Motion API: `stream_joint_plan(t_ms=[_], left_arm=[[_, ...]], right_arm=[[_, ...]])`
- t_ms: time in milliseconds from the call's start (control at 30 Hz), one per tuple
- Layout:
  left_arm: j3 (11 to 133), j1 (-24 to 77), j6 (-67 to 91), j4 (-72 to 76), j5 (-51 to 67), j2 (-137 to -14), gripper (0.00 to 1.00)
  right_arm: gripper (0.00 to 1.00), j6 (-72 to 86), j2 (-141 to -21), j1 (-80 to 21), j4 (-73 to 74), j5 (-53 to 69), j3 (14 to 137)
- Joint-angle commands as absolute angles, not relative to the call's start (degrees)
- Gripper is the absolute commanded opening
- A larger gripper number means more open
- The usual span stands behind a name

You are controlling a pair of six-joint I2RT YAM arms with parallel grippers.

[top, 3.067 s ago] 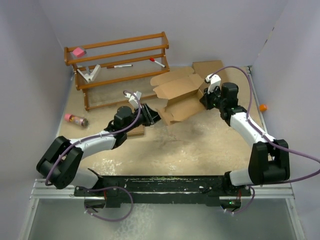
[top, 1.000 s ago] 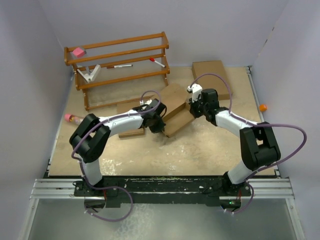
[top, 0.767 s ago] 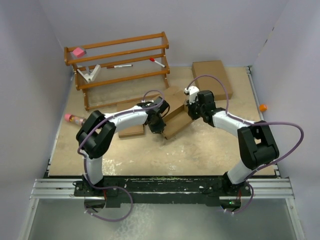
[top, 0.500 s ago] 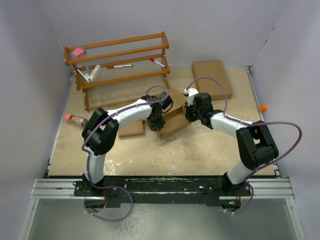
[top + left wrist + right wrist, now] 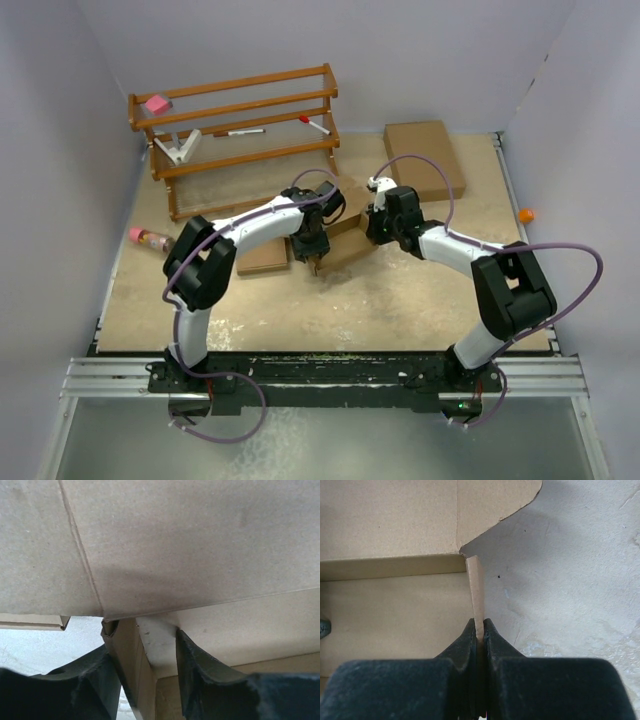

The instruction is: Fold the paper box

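Top cam high, looking down over the bench (image 5: 420, 300); both wrist cams tight (cardboard fills them) on the paper box (image 5: 350, 252).

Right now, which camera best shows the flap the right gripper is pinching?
Right wrist: the right gripper is shut on the upright flap of the paper box. Top external shows it too small to judge; left wrist shows other panels.

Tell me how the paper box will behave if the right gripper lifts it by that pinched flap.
Probably floppy: the right gripper pinches only one thin flap, which would likely bend at its crease before the paper box rises. It looks light, being thin cardboard, so a push should slide it across the table rather than tip it.
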State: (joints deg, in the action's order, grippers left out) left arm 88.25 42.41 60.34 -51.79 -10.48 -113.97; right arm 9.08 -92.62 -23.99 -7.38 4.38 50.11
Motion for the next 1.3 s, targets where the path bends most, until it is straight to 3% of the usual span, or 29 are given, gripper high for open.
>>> stream_joint_plan(t_ms=[0,300,367,467,500,600,800,1167,1267], left_arm=[[90.46,42.43,59.33,-50.3,-10.71,-109.52,0.49],[87.63,42.41,55.82,-47.91,-9.13,-104.99,0.52],[84.74,42.52,54.34,-46.2,-9.8,-102.97,0.6],[78.1,42.41,52.09,-39.81,-8.45,-97.98,0.61],[76.01,42.42,51.63,-36.95,-7.67,-96.03,0.71],[70.35,42.46,49.7,-29.49,-5.31,-90.41,0.84],[64.91,42.33,44.41,-24.27,-7.54,-81.58,0.9],[51.51,37.91,41.36,-13.05,-6.24,-69.58,0.92],[49.18,37.3,41.98,-11.81,-5.65,-68.17,0.92]], right_arm=[[0.0,11.75,-91.63,-24.68,-10.72,4.4,50.67],[0.0,11.74,-91.88,-24.79,-10.7,0.96,50.67],[0.0,11.74,-92.33,-24.74,-10.35,-0.4,50.95],[0.0,12.09,-92.55,-24.57,-10.26,-0.25,51.06],[0.0,12.11,-92.43,-24.53,-10.35,-0.2,51.06],[0.0,11.92,-92.29,-24.44,-10.43,-0.17,51.01],[0.0,10.18,-92.3,-23.97,-10.54,-0.07,50.89],[0.18,9.93,-94.95,-23.12,-7.74,-0.09,52.32],[0.28,9.78,-94.37,-22.98,-7.65,0.04,51.97]])
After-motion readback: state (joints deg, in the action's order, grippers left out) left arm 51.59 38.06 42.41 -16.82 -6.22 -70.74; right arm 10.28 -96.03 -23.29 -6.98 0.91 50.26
